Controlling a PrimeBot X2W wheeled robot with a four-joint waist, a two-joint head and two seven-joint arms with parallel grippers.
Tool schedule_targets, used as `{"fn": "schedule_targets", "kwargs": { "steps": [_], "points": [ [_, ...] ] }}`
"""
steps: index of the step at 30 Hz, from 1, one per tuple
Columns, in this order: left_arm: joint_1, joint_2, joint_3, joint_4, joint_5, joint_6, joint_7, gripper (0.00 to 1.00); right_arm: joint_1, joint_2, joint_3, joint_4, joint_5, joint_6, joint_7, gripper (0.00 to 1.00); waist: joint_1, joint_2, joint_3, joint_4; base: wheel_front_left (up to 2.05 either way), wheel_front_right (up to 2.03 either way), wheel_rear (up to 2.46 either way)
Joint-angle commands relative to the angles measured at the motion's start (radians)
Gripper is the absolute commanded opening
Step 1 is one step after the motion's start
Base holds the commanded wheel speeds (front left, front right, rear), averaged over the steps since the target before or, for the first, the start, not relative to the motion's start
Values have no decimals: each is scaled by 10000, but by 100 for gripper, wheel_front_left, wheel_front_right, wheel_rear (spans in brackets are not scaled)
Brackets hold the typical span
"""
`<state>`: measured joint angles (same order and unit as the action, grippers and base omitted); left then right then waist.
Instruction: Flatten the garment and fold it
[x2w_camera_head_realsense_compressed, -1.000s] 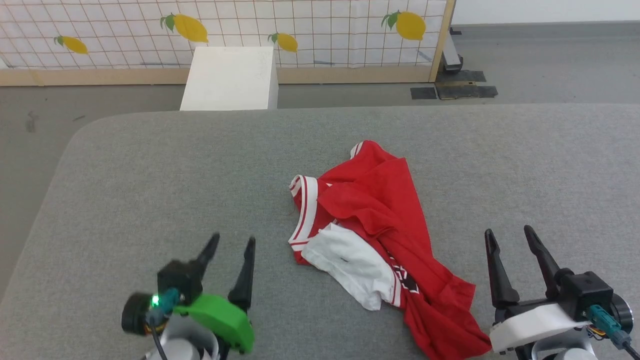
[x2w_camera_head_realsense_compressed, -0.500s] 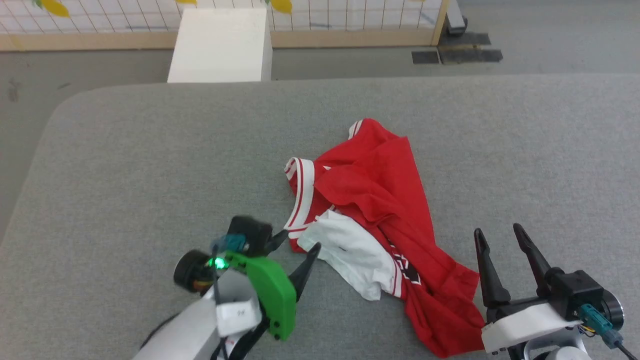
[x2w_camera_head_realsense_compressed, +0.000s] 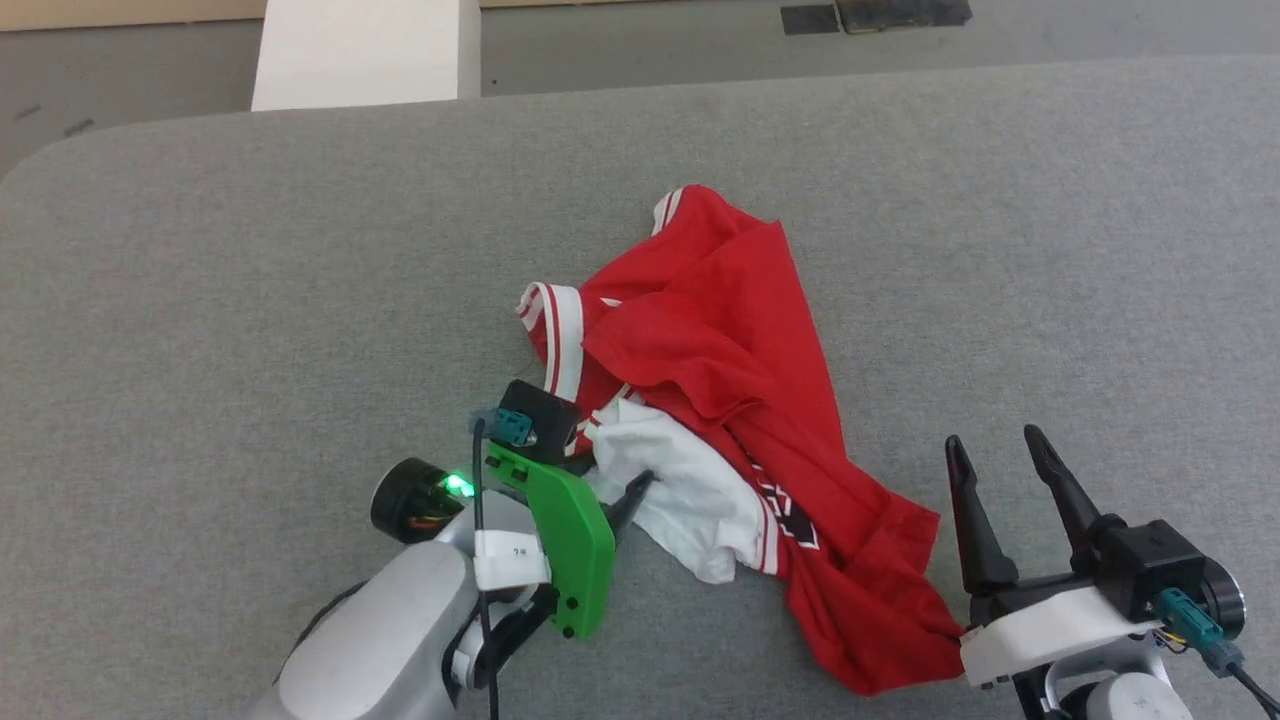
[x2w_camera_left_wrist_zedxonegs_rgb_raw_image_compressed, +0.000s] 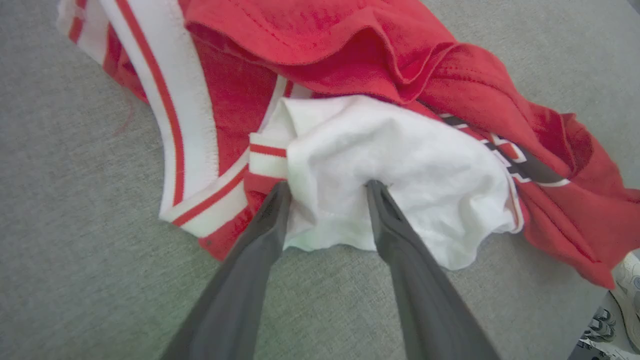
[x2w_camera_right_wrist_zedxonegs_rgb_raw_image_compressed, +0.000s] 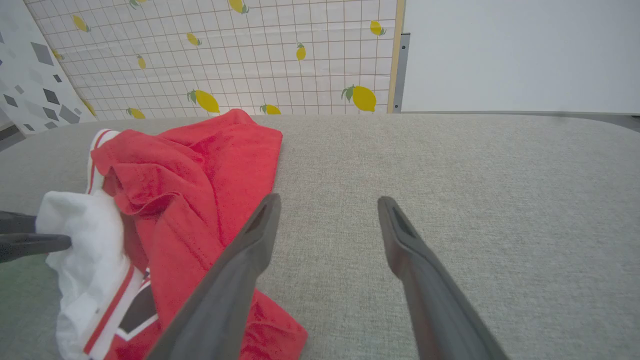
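Left wrist view: my left hand is straddling the white sleeve of the garment, fingers wide; my right hand is hovering open.

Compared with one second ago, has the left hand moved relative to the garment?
Yes. The left hand has moved right, toward the garment: earlier bare table lay between them, now it reaches the white sleeve. The camera shifted too.

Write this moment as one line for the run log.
left claw: open, astride white sleeve of crumpled red jersey T-shirt | right claw: open, empty, over grey fabric table
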<state>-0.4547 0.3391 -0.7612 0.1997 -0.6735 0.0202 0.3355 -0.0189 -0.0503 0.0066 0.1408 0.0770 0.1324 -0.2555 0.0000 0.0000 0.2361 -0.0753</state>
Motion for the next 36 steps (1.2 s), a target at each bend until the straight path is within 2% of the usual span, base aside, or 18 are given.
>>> {"fn": "schedule_targets", "kwargs": {
  "steps": [1, 6, 10, 14, 20, 24, 27, 28, 29, 31, 35, 36],
  "points": [
    [-154, -44, 20, 69, -120, -74, -107, 0, -131, 1, -24, 53, -37, -17, -42, 100, 0, 0, 30, -14, 0, 0, 0],
    [152, 45, 180, -3, -140, 4, -688, 0, -71, 1, -55, 291, -53, -17, -51, 100, 0, 0, -305, 229, 0, 0, 0],
    [714, 398, 567, -456, -281, 324, -1136, 0, 9, 1, -76, 438, -92, -17, -54, 100, 0, 0, -759, 464, 0, 0, 0],
    [1606, 1316, 1512, -1343, -464, 1156, -1625, 0, 205, 1, -240, 570, -141, -17, -55, 100, 0, 0, -1334, 861, 0, 0, 0],
    [2657, 2341, 2791, -1917, -726, 2315, -1993, 0, 301, 1, -255, 693, -161, -17, -30, 100, 0, 0, -1599, 1241, 0, 0, 0],
    [3250, 2518, 3370, -1877, -1024, 2899, -2140, 0, 254, 1, -239, 748, -136, -17, 18, 100, 0, 0, -1548, 1357, 0, 0, 0],
    [3519, 2407, 3547, -1486, -1127, 3208, -2286, 0, 205, 1, -241, 808, -128, -17, 42, 100, 0, 0, -1467, 1389, 0, 0, 0],
    [3578, 2336, 3543, -1289, -1127, 3280, -2339, 24, 182, 1, -233, 840, -121, -17, 51, 100, 0, 0, -1442, 1387, 0, 0, 0],
    [3601, 2271, 3536, -1127, -1102, 3347, -2405, 99, 167, 1, -227, 861, -121, -17, 53, 100, 0, 0, -1430, 1383, 0, 0, 0],
    [3582, 2082, 3531, -853, -1062, 3409, -2639, 100, 150, 1, -227, 905, -116, -17, 56, 100, 0, 0, -1428, 1377, 0, 0, 0],
    [3325, 1753, 3561, -752, -781, 3172, -3717, 100, 172, 1, -351, 916, -146, -17, 91, 100, 0, 0, -1549, 1453, 0, 0, 0],
    [3101, 1672, 3461, -789, -222, 2823, -4951, 100, 167, 1, -404, 823, -282, -17, 169, 100, 0, 0, -1686, 1560, 0, 0, 0]
  ]
}}
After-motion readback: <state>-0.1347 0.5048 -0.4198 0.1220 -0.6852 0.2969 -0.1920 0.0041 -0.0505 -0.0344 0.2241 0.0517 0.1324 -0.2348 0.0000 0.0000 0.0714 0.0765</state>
